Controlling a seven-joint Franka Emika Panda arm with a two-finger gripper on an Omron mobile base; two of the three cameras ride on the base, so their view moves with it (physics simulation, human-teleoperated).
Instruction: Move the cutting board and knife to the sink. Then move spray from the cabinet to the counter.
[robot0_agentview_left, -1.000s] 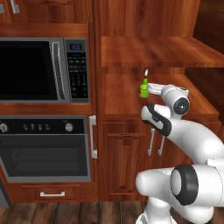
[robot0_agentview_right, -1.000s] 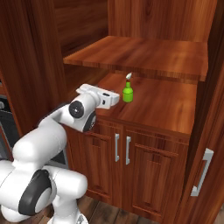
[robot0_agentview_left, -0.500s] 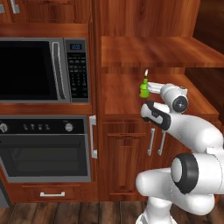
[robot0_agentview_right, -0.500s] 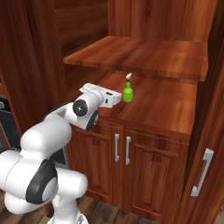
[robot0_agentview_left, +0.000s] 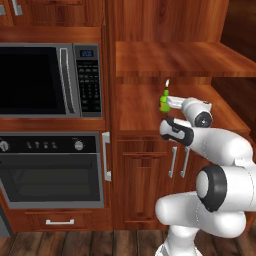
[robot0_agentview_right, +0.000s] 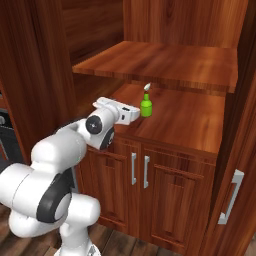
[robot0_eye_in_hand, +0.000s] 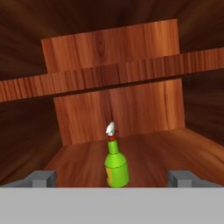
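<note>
In cabinet (robot0_agentview_right: 165, 120) niche: spray (robot0_eye_in_hand: 116, 168) upright between wide-spread fingers (robot0_eye_in_hand: 42, 177), nothing gripped.

Over the last second the arm has been extended a little farther into the open niche of the cabinet (robot0_agentview_right: 200, 65). The end effector (robot0_agentview_right: 134, 114) has been brought closer to the spray (robot0_agentview_right: 145, 105), so that its tip is now just beside the bottle in both base views. The elbow has been raised and the dark wrist joint shifted slightly forward along the cabinet front.
</note>
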